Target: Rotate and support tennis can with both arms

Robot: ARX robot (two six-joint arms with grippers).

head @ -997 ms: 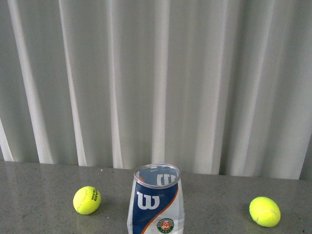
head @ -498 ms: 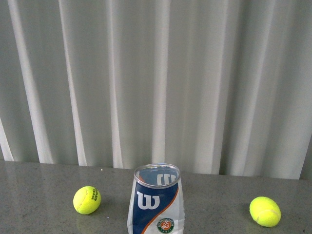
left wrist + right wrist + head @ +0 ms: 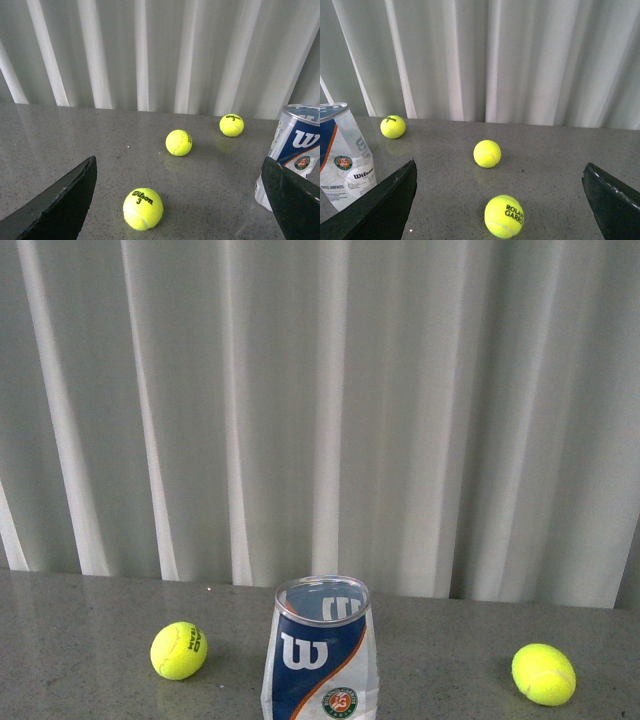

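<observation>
1. The left hand [image 3: 177, 200] is spread wide and empty, low over the grey desk [image 3: 75, 145]; the tennis can [image 3: 290, 155] stands off to its right, just behind its right finger.
2. The tennis can [image 3: 320, 650] stands upright in the middle of the desk near the front edge, long axis vertical, open mouth up, between both arms.
3. The right hand [image 3: 497, 200] is likewise spread and empty; the can [image 3: 345, 160] stands to its left, so neither arm looks clearly nearer.
</observation>
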